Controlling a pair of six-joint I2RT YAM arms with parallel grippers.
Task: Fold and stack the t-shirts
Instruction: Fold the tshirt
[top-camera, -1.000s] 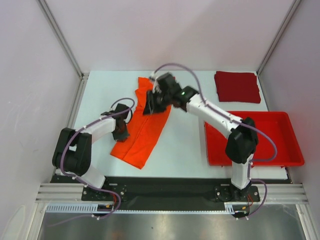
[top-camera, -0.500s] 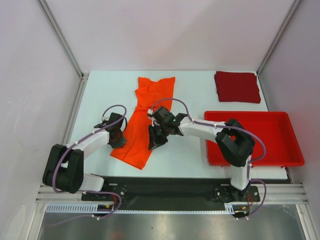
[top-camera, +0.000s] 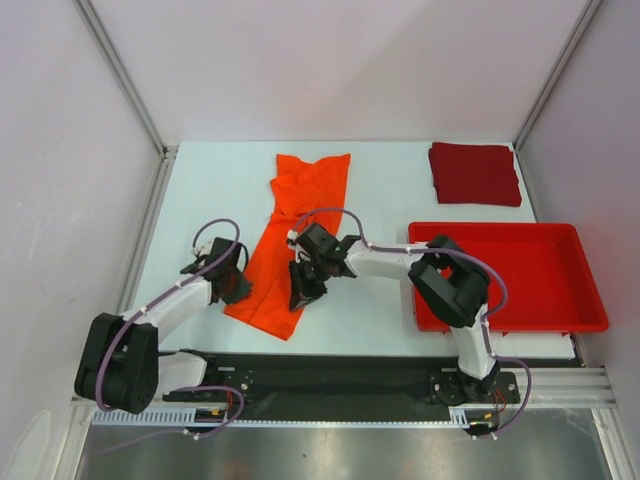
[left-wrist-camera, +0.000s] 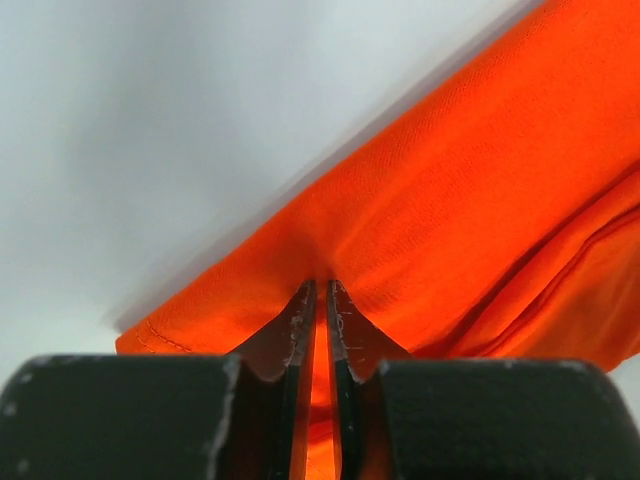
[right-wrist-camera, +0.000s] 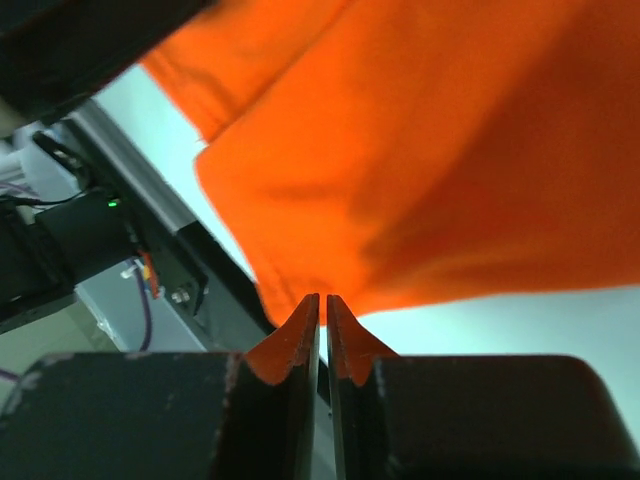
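Overhead and wrist views of two arms at work on the orange t-shirt (top-camera: 303, 205). The garment lies as a long narrow strip on the left-centre of the table (top-camera: 385, 185), running from the far side diagonally toward the near left. The left gripper (top-camera: 232, 286) meets the strip's left edge close to its near end. In the left wrist view its jaws stand almost together, with a fold of orange cloth (left-wrist-camera: 450, 200) pinched between them. The right gripper (top-camera: 300, 292) meets the opposite, right edge at about the same level. In the right wrist view its jaws are likewise drawn nearly together, and the hem of the cloth (right-wrist-camera: 420, 150) runs down into their tips, so they appear clamped on that edge. The dark red t-shirt (top-camera: 475, 173) rests as a folded square at the far right corner. It lies beyond and apart from the red tray (top-camera: 570, 300), which occupies the near right of the table.
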